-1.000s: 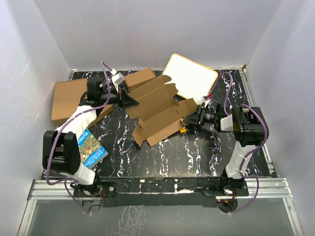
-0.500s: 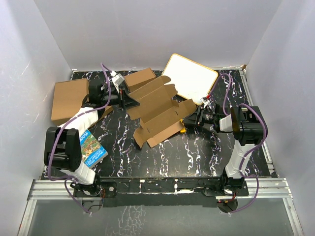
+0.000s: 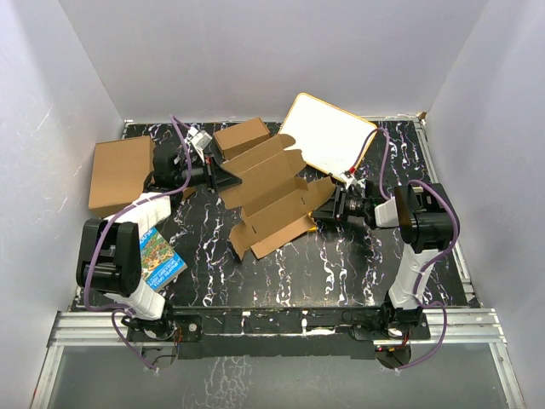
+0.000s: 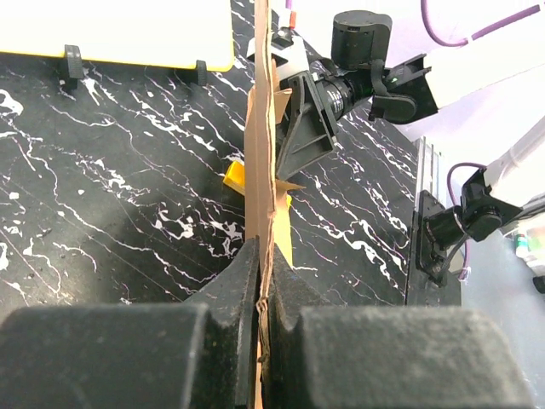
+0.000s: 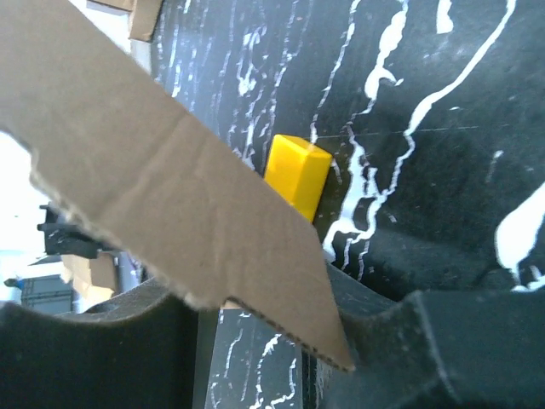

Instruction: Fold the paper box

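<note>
The paper box (image 3: 268,200) is a flat brown die-cut sheet, held off the table in the middle. My left gripper (image 3: 228,177) is shut on its left edge. In the left wrist view the sheet (image 4: 260,153) runs edge-on between the shut fingers (image 4: 260,290). My right gripper (image 3: 328,210) is at the sheet's right flap. In the right wrist view that flap (image 5: 170,187) lies slanted across the gap of the gripper (image 5: 264,319). Its jaws are still apart, and the flap's corner is over the right finger (image 5: 383,341).
A small yellow block (image 5: 298,175) lies on the table under the flap. A bigger brown carton (image 3: 119,175) sits at the far left and a small brown box (image 3: 241,136) at the back. A white board (image 3: 328,135) leans at the back right. A colourful booklet (image 3: 157,256) is near the left arm.
The right gripper is still at the sheet's right flap and its jaws have narrowed. The sheet and the left gripper have shifted slightly.
</note>
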Motion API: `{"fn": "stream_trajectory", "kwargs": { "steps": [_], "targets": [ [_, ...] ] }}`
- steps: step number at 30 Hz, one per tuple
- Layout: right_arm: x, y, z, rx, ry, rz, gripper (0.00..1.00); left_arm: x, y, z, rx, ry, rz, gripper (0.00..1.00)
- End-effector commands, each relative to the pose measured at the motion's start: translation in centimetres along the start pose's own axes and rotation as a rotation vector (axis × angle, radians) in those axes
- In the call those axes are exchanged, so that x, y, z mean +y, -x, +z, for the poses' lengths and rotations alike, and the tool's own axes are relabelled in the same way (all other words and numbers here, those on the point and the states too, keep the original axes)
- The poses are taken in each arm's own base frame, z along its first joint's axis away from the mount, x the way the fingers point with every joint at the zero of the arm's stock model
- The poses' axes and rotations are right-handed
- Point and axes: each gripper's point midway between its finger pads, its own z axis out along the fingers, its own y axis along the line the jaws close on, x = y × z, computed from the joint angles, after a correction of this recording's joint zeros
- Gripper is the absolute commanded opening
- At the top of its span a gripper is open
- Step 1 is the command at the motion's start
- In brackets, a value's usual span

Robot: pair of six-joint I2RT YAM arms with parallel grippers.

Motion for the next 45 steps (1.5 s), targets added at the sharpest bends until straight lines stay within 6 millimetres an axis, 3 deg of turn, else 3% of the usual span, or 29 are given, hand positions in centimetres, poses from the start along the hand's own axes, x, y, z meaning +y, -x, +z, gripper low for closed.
{"fn": "stream_trajectory", "kwargs": {
  "steps": [1,7,15,24,33,39,41,45],
  "targets": [
    [-0.7,1.8,0.4,-0.017,-0.085,-0.136,0.40,-0.5,1.3,-0.4,-0.043,0.024,0.039,0.00],
    [-1.9,2.3,0.5,-0.004,-0.226,-0.243,0.39,-0.1,0.8,-0.6,-0.022,0.057,0.034,0.00],
    [-0.5,2.6,0.4,0.009,-0.204,-0.318,0.45,-0.1,0.6,-0.8,-0.009,0.075,0.041,0.00],
    [1.9,4.1,-1.8,-0.018,-0.176,-0.442,0.48,-0.5,0.6,-1.0,-0.003,0.070,0.059,0.00],
    [3.4,2.8,-2.1,0.013,-0.100,-0.469,0.22,-0.7,0.6,-1.0,-0.002,0.057,0.059,0.00],
    [3.8,2.0,-1.9,0.044,-0.057,-0.459,0.20,-0.8,0.5,-0.9,0.000,0.045,0.049,0.00],
    [4.0,1.4,-2.0,0.057,-0.038,-0.452,0.24,-0.9,0.6,-0.9,-0.004,0.036,0.043,0.00],
    [3.9,2.4,-3.4,0.024,-0.071,-0.456,0.54,-1.7,0.5,-1.0,-0.008,0.007,0.017,0.00]
  ]
}}
